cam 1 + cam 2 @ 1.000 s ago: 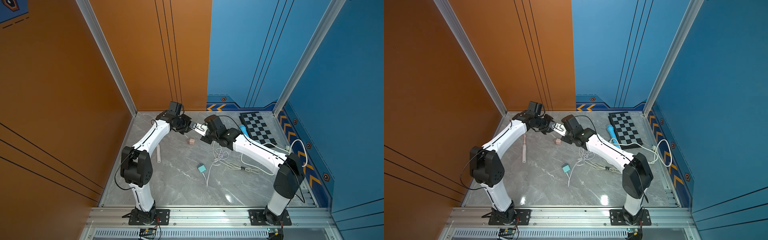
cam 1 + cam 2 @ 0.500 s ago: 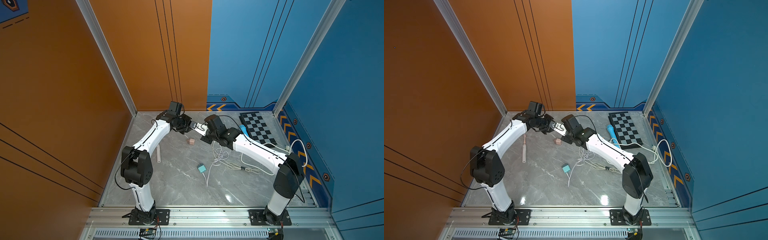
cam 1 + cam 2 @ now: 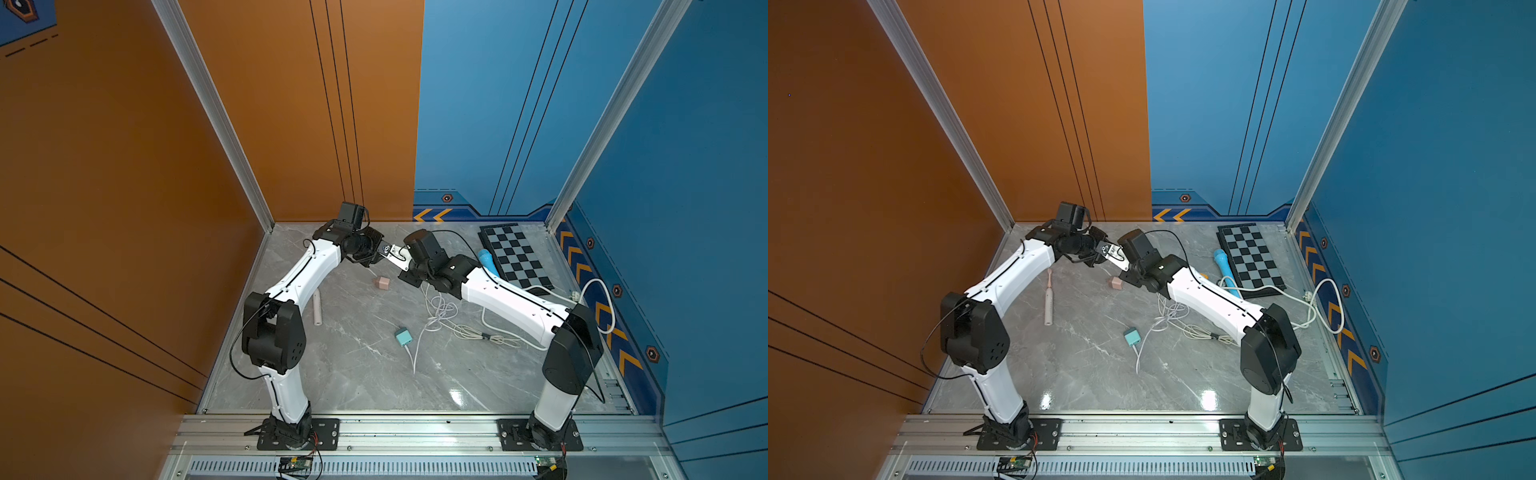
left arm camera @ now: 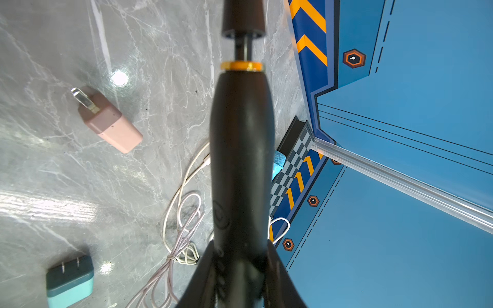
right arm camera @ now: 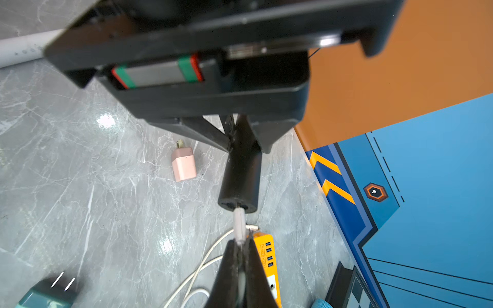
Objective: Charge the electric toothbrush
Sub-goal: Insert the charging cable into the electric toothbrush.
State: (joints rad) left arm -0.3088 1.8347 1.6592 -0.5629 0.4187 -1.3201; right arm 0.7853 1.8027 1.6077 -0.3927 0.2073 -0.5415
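Left claw point(image 4: 240, 269) gripping toothbrush point(image 4: 241, 149), right claw point(image 5: 241, 245) pinching plug point(image 5: 238, 221), seemingly inserted

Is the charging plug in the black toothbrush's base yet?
Tip at the port: right wrist view shows plug touching toothbrush base; how deep, cannot tell.

cable coil point(image 3: 441, 311) on table point(image 3: 365, 376), chessboard point(image 3: 517, 259) behind it to the right
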